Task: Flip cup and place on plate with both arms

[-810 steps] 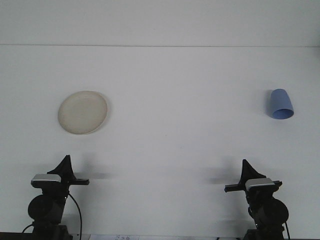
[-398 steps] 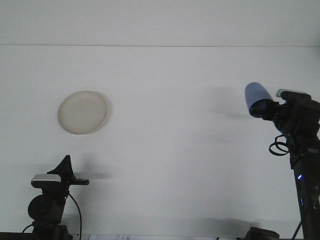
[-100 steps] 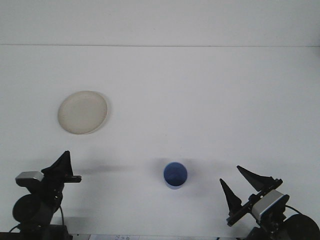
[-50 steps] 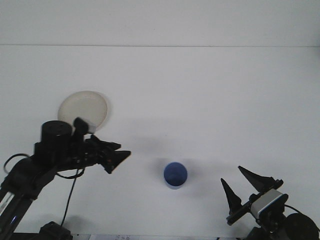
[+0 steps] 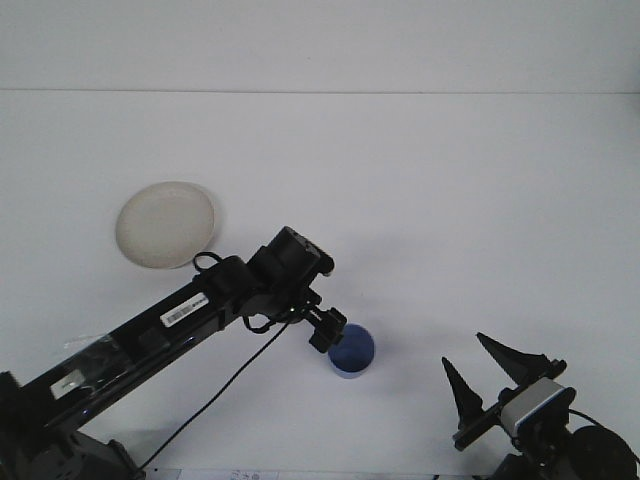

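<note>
1. Left gripper (image 5: pixel 330 330) has swung out from beside the plate (image 5: pixel 166 224) and now reaches the cup's (image 5: pixel 352 351) left rim; its opening cannot be told.
2. Cup stands upright, mid-table.
3. Right gripper (image 5: pixel 494 377) now sits higher, spread wide, empty.

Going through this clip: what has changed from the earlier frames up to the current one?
The blue cup went from lying on its side at far right to upright, opening up, near table centre: the right arm lifted it, set it down and let go. The right gripper is back at lower right, open. The left arm has swung out and its left gripper now sits at the cup's left rim. The plate has not moved.
</note>
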Action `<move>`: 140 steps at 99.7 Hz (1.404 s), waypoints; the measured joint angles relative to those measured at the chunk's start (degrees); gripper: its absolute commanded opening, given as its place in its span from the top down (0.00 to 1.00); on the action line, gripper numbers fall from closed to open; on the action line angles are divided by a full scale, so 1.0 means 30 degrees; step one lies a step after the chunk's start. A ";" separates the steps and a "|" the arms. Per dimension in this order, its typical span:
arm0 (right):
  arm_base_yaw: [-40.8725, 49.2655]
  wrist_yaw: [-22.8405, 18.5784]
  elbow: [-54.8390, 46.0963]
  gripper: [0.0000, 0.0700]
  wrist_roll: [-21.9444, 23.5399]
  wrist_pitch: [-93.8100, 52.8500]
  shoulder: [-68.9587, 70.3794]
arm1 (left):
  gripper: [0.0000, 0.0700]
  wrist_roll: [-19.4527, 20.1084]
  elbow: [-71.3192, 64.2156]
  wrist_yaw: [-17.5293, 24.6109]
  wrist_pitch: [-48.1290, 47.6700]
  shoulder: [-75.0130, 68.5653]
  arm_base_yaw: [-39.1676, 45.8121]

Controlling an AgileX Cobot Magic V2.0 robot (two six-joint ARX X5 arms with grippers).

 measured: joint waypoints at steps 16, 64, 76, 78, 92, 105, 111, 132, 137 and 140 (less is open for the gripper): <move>0.0000 0.0000 0.0000 0.37 0.0000 -0.0007 0.0000 | 0.28 -0.0015 0.0036 -0.0007 0.0051 0.1617 -0.0022; 0.0000 0.0350 0.0000 0.37 0.0000 -0.0015 0.0000 | 0.99 0.0087 0.0036 -0.0015 0.0000 0.2769 -0.0896; 0.0000 0.0423 0.0000 0.37 0.0000 -0.0015 0.0000 | 0.99 0.0219 0.0226 -0.0073 -0.0583 0.2783 -0.0933; 0.0000 0.0430 0.0000 0.37 0.0000 -0.0015 0.0000 | 0.99 0.0299 0.0321 -0.0197 -0.0809 0.2783 -0.0933; 0.0000 0.0423 0.0000 0.37 0.0000 -0.0015 0.0000 | 0.99 0.0860 0.1224 -0.1370 -0.2040 0.2761 -0.0838; 0.0000 0.0430 0.0000 0.37 0.0000 -0.0015 0.0000 | 0.99 0.1443 0.1617 -0.2033 -0.2798 0.1800 -0.0022; 0.0000 0.0423 0.0000 0.37 0.0000 -0.0015 0.0000 | 0.99 0.1712 0.1843 -0.2506 -0.3213 0.0823 0.0758; 0.0000 0.0423 0.0000 0.37 0.0000 -0.0015 0.0000 | 0.99 0.2965 0.2251 -0.5297 -0.3789 -0.2732 0.5661; 0.0000 0.0423 0.0000 0.37 0.0000 -0.0015 0.0000 | 0.99 0.3126 0.2368 -0.5370 -0.3752 -0.2841 0.7286; 0.0000 0.0423 0.0000 0.37 0.0000 -0.0007 0.0000 | 0.99 0.3191 0.2368 -0.5370 -0.3570 -0.2798 0.8306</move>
